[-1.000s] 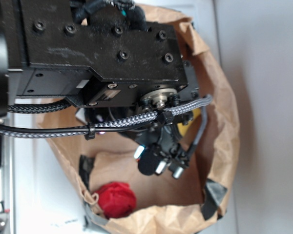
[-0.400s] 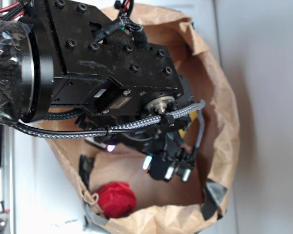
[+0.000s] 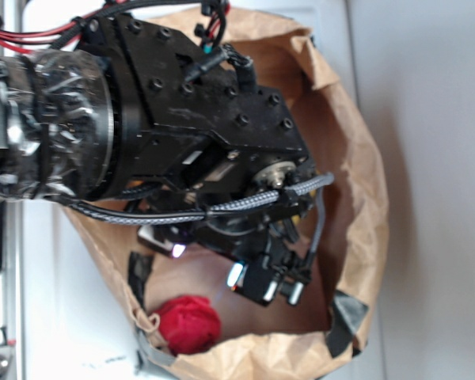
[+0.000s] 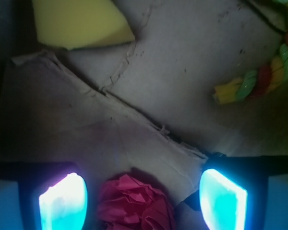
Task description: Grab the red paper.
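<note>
The red paper [image 3: 189, 323] is a crumpled wad lying on the floor of a brown paper bag [image 3: 362, 190], near its front left corner. In the wrist view the red paper [image 4: 134, 203] sits at the bottom edge, between the two glowing fingers and nearer the left one. My gripper [image 3: 263, 282] hangs inside the bag, up and to the right of the wad in the exterior view, apart from it. In the wrist view the gripper [image 4: 143, 201] is open, with nothing held.
A yellow sponge wedge [image 4: 79, 24] lies at the far end of the bag floor. A red, yellow and green twisted rope [image 4: 257, 79] lies at the right. The bag walls rise all around. Black tape [image 3: 344, 321] patches the front corners.
The arm has swung further over the bag and the gripper has moved down toward the front, closer to the red paper. The paper has not moved.
</note>
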`<state>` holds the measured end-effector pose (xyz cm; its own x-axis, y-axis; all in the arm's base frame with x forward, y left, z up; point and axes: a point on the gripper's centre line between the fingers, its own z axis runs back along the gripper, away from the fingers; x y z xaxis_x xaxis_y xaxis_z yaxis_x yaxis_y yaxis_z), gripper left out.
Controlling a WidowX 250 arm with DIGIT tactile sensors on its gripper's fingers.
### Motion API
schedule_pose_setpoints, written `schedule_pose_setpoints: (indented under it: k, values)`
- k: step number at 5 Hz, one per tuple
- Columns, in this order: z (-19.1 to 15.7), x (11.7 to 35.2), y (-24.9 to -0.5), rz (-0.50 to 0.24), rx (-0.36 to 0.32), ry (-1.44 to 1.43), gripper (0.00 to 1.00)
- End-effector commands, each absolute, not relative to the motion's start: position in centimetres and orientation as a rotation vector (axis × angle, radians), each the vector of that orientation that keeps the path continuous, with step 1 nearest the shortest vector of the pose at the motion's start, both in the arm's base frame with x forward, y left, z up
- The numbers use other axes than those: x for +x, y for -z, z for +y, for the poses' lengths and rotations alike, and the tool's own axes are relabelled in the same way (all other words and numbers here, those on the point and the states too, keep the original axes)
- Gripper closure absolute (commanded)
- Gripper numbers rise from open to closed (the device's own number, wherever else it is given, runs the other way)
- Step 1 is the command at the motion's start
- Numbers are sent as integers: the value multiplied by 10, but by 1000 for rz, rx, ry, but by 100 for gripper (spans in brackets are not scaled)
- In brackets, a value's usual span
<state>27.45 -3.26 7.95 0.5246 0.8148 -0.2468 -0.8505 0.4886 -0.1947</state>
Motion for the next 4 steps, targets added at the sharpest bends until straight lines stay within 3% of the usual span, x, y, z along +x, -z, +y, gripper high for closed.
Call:
schedule_pose_setpoints:
  k: [1,4]
  values:
    - [-57,282,-89,143,-359,-974,0]
    - [-84,262,-100,174,-375,-865,0]
